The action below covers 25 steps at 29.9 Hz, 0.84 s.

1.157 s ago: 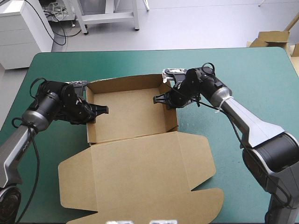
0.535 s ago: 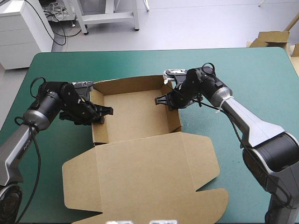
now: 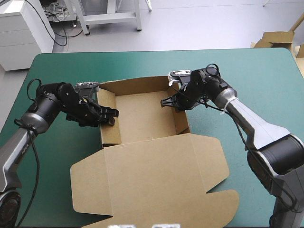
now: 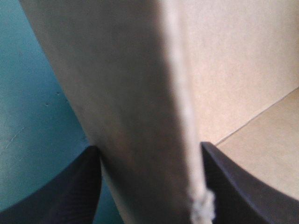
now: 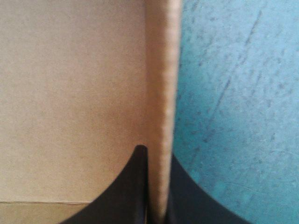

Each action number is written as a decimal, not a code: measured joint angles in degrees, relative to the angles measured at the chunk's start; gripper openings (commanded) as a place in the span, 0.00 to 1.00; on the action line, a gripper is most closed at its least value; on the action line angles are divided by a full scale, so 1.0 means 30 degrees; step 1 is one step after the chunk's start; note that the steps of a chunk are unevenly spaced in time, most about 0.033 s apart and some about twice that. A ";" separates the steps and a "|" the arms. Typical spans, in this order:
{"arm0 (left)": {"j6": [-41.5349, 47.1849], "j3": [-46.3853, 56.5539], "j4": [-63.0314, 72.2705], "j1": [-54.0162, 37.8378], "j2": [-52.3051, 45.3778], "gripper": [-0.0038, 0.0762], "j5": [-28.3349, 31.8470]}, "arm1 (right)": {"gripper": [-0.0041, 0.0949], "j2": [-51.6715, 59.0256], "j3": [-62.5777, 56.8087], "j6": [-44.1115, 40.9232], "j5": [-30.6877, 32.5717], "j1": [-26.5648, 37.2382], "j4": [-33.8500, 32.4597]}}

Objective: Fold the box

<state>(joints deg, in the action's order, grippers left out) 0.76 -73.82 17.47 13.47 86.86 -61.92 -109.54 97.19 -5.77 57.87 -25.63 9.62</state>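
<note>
I've got the brown box (image 3: 142, 116) sitting mid-table on the teal-green cover (image 3: 247, 71) as an open tray, with its lid (image 3: 152, 185) lying flat toward the near edge. My left gripper (image 3: 110, 116) is part open around the tray's left wall (image 3: 108, 135), a black finger on each face and only board between them. My right gripper (image 3: 167, 102) is all but closed on the right wall (image 3: 181, 121). The left wrist view is too close and soft for me to say whether that wall is one layer or a flap folded over and tucked. My worry is uneven motion: if one arm leads, the tray could rack out of square or a wall could splay open. Any outward pull risks creasing or tearing the board at the pinch. The broad lid could also catch on the cover and twist the tray.
</note>
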 measured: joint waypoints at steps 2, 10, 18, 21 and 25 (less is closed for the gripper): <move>-0.0038 0.0000 0.0166 0.0000 -0.0224 0.58 0.0000 | 0.02 0.0000 0.0000 0.0000 0.0016 0.0000 -0.0076; -0.0252 0.0000 0.0391 0.0000 -0.0780 0.57 -0.0225 | 0.02 0.0000 0.0000 0.0023 0.0016 0.0000 -0.0076; -0.0147 0.0000 0.0441 0.0000 -0.0801 0.57 -0.0537 | 0.02 0.0000 0.0000 0.0054 0.0016 0.0000 -0.0002; -0.0127 0.0000 0.0441 0.0000 -0.0801 0.53 -0.0537 | 0.02 0.0000 0.0000 0.0054 0.0016 0.0000 0.0004; -0.0127 0.0000 0.0286 0.0000 -0.0801 0.26 -0.0520 | 0.02 0.0000 0.0000 0.0054 0.0016 0.0000 -0.0037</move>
<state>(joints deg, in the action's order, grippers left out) 0.37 -73.82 18.33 13.47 84.46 -63.48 -109.54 97.19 -5.61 57.91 -25.63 9.51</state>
